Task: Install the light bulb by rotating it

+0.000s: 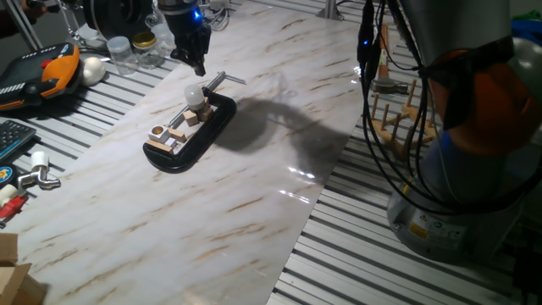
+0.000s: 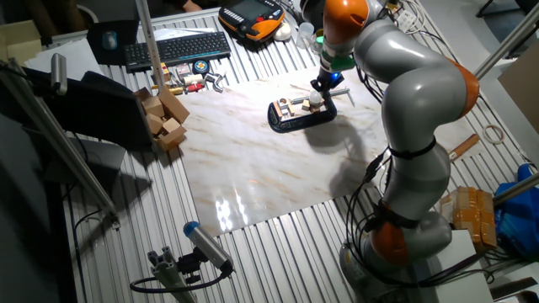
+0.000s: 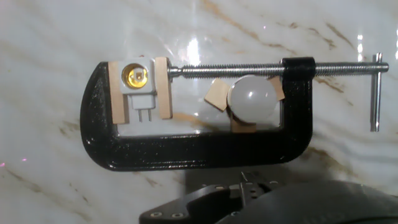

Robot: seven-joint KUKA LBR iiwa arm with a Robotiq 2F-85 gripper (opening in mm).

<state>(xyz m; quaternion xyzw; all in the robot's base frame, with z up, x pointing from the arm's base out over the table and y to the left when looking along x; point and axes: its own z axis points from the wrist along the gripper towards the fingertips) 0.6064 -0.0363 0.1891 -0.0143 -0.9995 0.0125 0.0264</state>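
Observation:
The light bulb [image 1: 196, 93] is a small frosted white globe standing upright among small wooden blocks inside a black C-clamp [image 1: 199, 140] on the marble board. It also shows in the other fixed view [image 2: 316, 98] and at the centre of the hand view [image 3: 250, 99]. At the clamp's [image 3: 186, 152] other end, a white socket [image 3: 138, 84] with a brass inside is pinched between two wooden pieces. My gripper [image 1: 200, 68] hangs just above the bulb, apart from it and holding nothing. Its fingers do not show in the hand view, but they are shut.
A white egg-shaped ball [image 1: 91, 69], an orange pendant [image 1: 51, 72] and jars [image 1: 135, 49] lie beyond the board's far left edge. A wooden peg rack [image 1: 398, 119] and cables are on the right. A keyboard [image 2: 181, 48] and wooden blocks [image 2: 164, 118] lie off the board.

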